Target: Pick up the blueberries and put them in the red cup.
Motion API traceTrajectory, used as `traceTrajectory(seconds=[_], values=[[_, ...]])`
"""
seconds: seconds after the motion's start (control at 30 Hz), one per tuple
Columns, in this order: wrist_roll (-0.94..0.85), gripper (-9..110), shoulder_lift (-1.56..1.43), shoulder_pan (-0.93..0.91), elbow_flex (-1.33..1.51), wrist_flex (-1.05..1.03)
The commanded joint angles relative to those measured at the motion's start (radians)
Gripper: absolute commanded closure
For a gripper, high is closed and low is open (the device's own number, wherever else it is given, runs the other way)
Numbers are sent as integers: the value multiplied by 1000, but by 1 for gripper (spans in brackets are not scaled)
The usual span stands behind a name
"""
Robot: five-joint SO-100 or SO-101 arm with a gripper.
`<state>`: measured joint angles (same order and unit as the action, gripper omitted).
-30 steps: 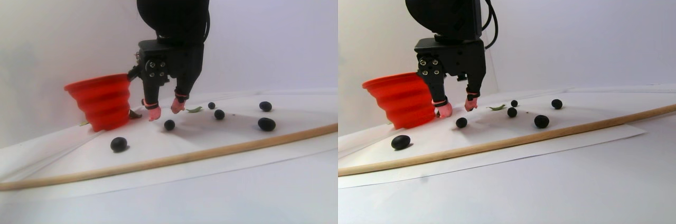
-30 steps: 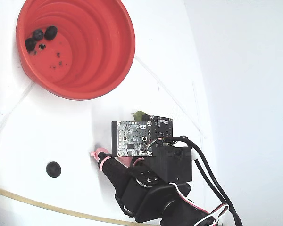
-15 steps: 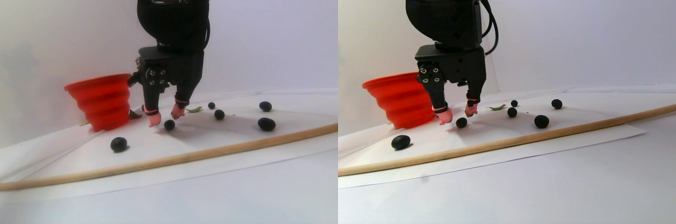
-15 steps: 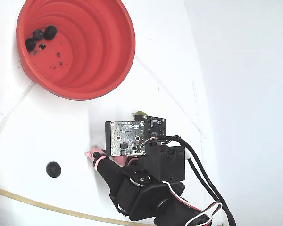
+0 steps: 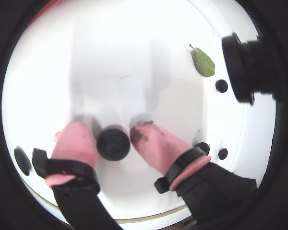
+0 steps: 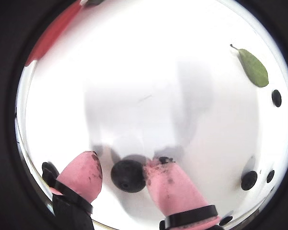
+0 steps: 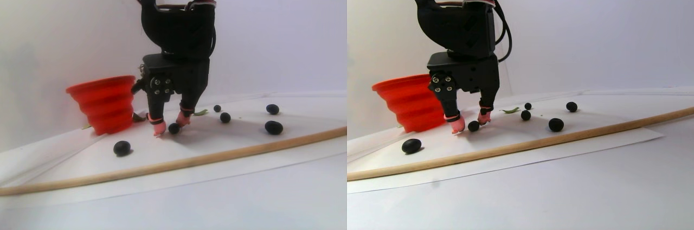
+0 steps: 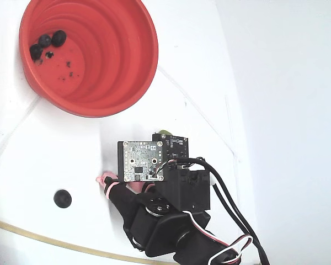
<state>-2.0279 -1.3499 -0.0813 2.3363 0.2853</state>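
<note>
Tool (image 5: pixel 114 139): pink fingertips parted, one blueberry (image 5: pixel 113 142) bracketed between them on the tabletop (image 5: pixel 134 57); grip not discernible. Leaf (image 5: pixel 203 63) seen at 2 o'clock.

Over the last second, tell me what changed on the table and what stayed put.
The black arm's pincer dropped lower beside the red ribbed plastic cup, in the stereo pair view. Its pink fingertips now straddle one small dark round blueberry on the white sheet, not yet closed on it. The cup, its three berries, the green leaf and the other loose berries stayed put.
</note>
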Motion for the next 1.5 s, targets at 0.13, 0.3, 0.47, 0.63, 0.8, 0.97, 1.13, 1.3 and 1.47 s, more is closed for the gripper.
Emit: traceTrajectory(seconds=[0.13, 0.3, 0.47, 0.63, 0.8, 0.97, 1.13, 1.3, 1.47], values=[[-26, 84, -3, -8, -41, 38], [-32, 84, 3, -9, -41, 41], [-38, 85, -6, -9, -28, 41], [-44, 85, -11, -8, -18, 37], [-43, 86, -26, -2, -15, 15], [-41, 88, -29, 0, -12, 5], [-46, 88, -26, -3, -12, 2], [-46, 89, -34, -3, -15, -2], [-37, 89, -71, 3, -17, -26]])
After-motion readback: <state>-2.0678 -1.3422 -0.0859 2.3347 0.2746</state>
